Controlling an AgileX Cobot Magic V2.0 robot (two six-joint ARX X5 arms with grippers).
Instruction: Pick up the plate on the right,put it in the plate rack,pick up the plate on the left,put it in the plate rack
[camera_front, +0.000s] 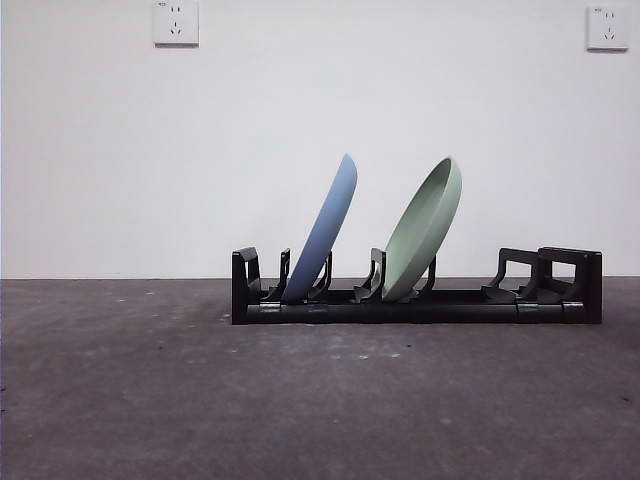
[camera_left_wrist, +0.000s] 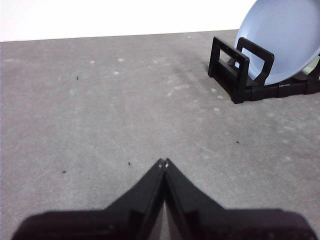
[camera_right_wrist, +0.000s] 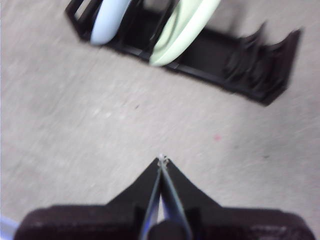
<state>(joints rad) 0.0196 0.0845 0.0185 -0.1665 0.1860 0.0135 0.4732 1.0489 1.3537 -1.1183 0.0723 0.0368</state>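
Two tools: you have both of them off the plates, each with its jaws pressed together tip to tip and nothing between them.
Left tool (camera_left_wrist: 163, 162): you see it over bare grey worktop (camera_left_wrist: 100, 100), well apart from the plate rack's near end, which shows at the far side of its wrist view.
Right tool (camera_right_wrist: 161, 159): you see it above the worktop too, clear of the rack; its wrist view is blurred, so fine detail is lost.
Arms in the front view: neither one shows.
Plate rack (camera_front: 420, 310): you find it lying lengthwise across the worktop in the front view, long, low and black, with pairs of upright curved prongs.
Blue plate (camera_front: 325, 235): it stands on edge in a slot near one end of the rack, its rim low between the prongs, its top leaning toward the rack's other end.
Green plate (camera_front: 425, 230): it stands on edge in a slot about the middle of the rack, leaning the same way as the blue one. The two plates are apart, not touching.
Free slots: you can see the prongs beyond the green plate holding nothing.
Wall: white, behind the worktop, with two sockets (camera_front: 176, 22) high up at the top of the front view.
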